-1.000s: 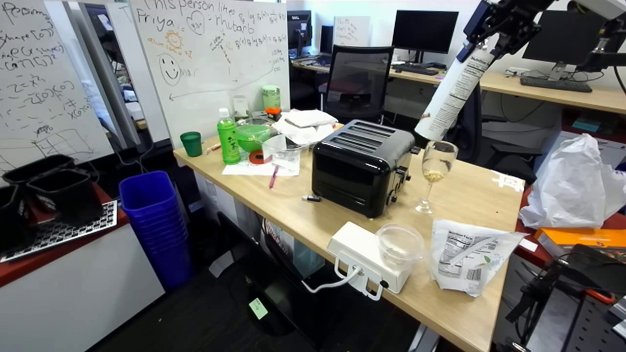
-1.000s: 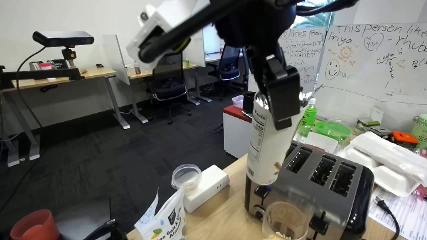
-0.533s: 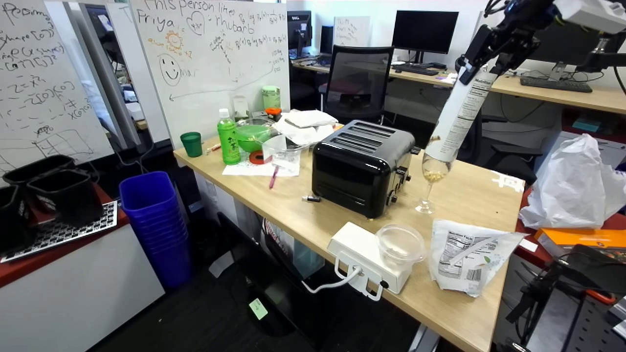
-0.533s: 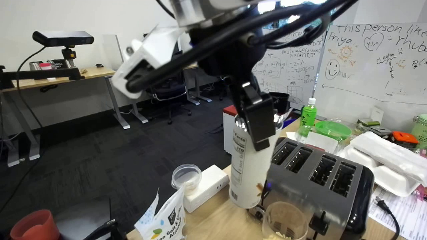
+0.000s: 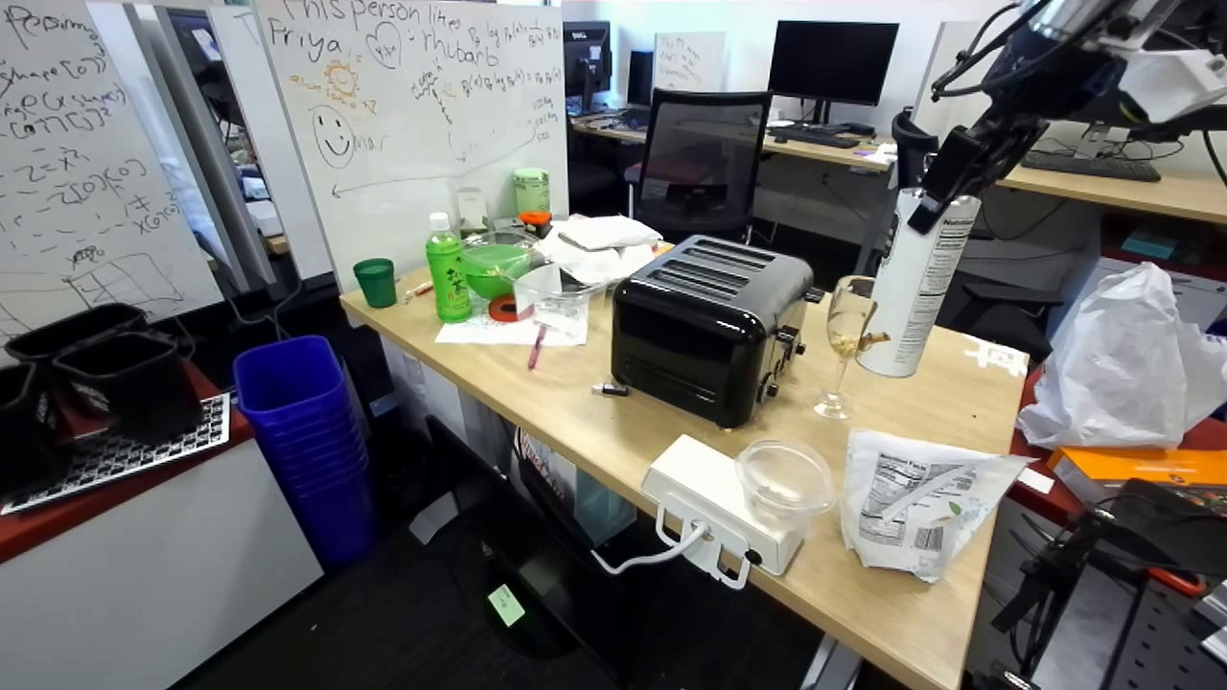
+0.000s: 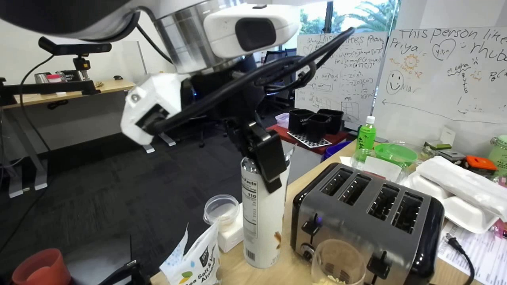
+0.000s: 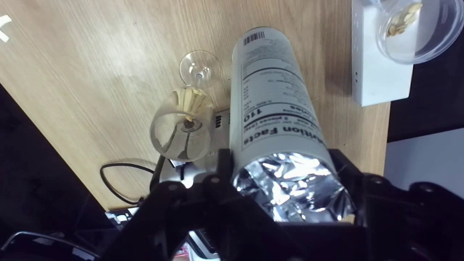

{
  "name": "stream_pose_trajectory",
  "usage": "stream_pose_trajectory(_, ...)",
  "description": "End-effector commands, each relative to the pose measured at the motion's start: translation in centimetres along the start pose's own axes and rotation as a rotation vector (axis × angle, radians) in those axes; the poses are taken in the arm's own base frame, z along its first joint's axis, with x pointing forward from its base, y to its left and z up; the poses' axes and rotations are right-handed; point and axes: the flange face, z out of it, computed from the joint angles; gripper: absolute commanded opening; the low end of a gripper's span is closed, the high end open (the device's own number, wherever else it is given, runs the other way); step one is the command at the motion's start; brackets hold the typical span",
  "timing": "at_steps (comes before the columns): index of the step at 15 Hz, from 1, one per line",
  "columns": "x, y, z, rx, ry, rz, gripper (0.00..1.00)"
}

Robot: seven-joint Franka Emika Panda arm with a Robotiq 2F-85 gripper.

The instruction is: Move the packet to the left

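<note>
"Checking hazards before further motion. Name the main one."

"Beware of knocking over the wine glass (image 5: pixel 849 321), standing near the packet (image 6: pixel 261 217). Probable cause: swinging toward the toaster (image 5: pixel 709 335) without first lifting over or steering around the wine glass."

"State the position of the packet."

"Find it above or on the table (image 5: pixel 959 402), between the printed pouch (image 5: pixel 920 508) and the toaster as seen in an exterior view, nearly upright with a slight lean. Cannot tell whether touching the table or hanging just over it."

"List further faults."

"Allow for toppling on release, probably caused by letting go with the lean uncorrected or the lower end unsupported. Allow also for pivoting in the grip, probably caused by pinching close to the upper end only, with the long lower part free."

"Report the gripper (image 7: pixel 281 156)."

"Read it in the wrist view as spread to the width of the packet and no farther, pinching from both sides near the upper end. Treat the pinch as load-bearing; cannot read its force from here."
</note>
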Motion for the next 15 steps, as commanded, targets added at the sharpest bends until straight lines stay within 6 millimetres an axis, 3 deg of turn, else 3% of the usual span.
stream_pose_trajectory(1,-0.1,-1.5,1.5,0.008,0.026,-0.116,0.41)
stream_pose_trajectory(10,0.7,-5.9,7.2,0.112,0.044,-0.206,0.41)
stream_pose_trajectory(15,0.8,-6.9,10.3,0.09,0.067,-0.266,0.41)
